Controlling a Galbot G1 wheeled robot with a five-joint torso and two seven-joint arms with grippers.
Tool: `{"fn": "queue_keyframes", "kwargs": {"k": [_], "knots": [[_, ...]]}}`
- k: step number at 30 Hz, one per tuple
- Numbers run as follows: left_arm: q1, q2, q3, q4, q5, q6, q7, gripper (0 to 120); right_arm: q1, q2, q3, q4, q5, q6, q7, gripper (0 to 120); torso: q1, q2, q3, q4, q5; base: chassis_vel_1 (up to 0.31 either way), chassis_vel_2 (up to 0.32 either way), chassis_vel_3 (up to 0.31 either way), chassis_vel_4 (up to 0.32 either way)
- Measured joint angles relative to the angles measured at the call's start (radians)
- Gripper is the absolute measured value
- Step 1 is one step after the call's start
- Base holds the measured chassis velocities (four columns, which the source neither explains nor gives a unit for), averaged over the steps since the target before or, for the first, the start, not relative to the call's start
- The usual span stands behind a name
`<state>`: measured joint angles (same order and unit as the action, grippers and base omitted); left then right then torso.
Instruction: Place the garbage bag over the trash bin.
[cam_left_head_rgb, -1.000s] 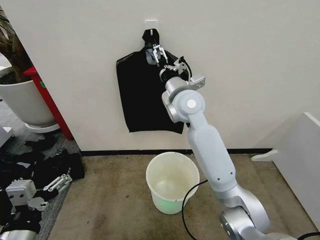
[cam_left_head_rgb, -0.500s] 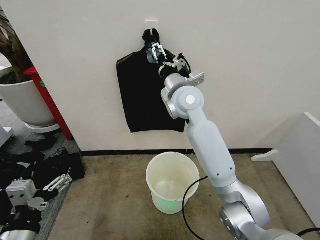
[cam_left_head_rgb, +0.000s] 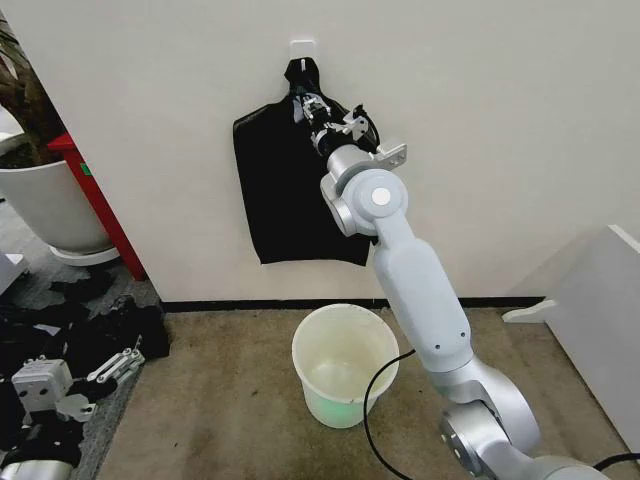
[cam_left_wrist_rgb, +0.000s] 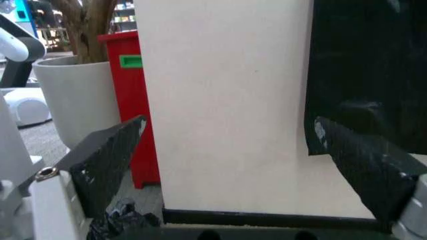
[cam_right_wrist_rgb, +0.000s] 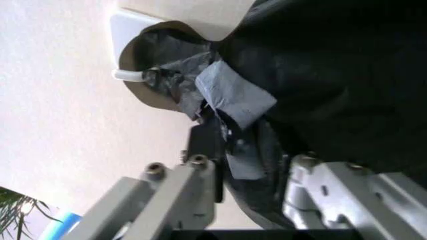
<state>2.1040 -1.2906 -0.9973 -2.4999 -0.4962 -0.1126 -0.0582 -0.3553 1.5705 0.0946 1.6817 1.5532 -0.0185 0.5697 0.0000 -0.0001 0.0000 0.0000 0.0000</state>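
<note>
A flat black bag bundle (cam_left_head_rgb: 290, 190) hangs from a white wall hook (cam_left_head_rgb: 302, 47). My right gripper (cam_left_head_rgb: 313, 104) is raised to the bundle's top. In the right wrist view its fingers (cam_right_wrist_rgb: 200, 170) are closed in on a crinkled, glossy fold of the garbage bag (cam_right_wrist_rgb: 233, 100) just below the hook (cam_right_wrist_rgb: 127, 75). The trash bin (cam_left_head_rgb: 340, 400), a round cream-white bucket, stands upright on the floor below the bundle, beside my right arm. My left gripper (cam_left_head_rgb: 118, 368) rests low at the left, and its black pads (cam_left_wrist_rgb: 107, 160) stand wide apart with nothing between them.
A large white plant pot (cam_left_head_rgb: 50, 200) and a red cabinet (cam_left_head_rgb: 100, 200) stand at the left against the wall. Black clutter (cam_left_head_rgb: 100, 335) lies on the floor by my left arm. A white panel (cam_left_head_rgb: 600, 320) leans at the right. A cable (cam_left_head_rgb: 375, 420) trails beside the bin.
My right gripper has moved up and in toward the bundle's top and its fingers have closed on the plastic there. The left arm and the bin have not moved.
</note>
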Motion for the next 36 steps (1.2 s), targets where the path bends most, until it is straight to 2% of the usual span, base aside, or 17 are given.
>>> {"fn": "queue_keyframes", "kwargs": {"k": [3,5,12,20,36], "knots": [[0.0,0.0,0.0,0.0,0.0,0.0,0.0,100,0.0,-0.001,0.006,0.0,0.018,-0.004,0.013,1,0.0,0.0,0.0,0.0,0.0,0.0,0.0,0.0,0.0],[0.0,0.0,0.0,0.0,0.0,0.0,0.0,100,0.0,-0.001,0.008,0.001,0.027,-0.005,0.017,0,0.0,0.0,0.0,0.0,0.0,0.0,0.0,0.0,0.0],[0.0,-0.001,0.0,0.0,0.001,-0.001,0.001,100,-0.025,-0.008,0.007,0.023,0.052,-0.009,0.051,0,0.0,0.0,0.0,0.0001,0.0,0.0,0.0,0.0,0.0],[-0.001,-0.002,0.001,0.0,0.002,-0.002,0.002,100,-0.157,-0.068,-0.005,0.132,0.08,-0.011,0.078,0,0.0,0.0,0.0,-0.0002,0.0002,0.0,0.0,0.0,0.0],[-0.008,-0.006,0.005,0.0,0.003,-0.004,0.008,100,-0.321,-0.117,-0.012,0.27,0.089,-0.016,0.08,0,0.0,0.0,0.0,0.0,0.0001,0.0,0.0,0.0,0.0]]}}
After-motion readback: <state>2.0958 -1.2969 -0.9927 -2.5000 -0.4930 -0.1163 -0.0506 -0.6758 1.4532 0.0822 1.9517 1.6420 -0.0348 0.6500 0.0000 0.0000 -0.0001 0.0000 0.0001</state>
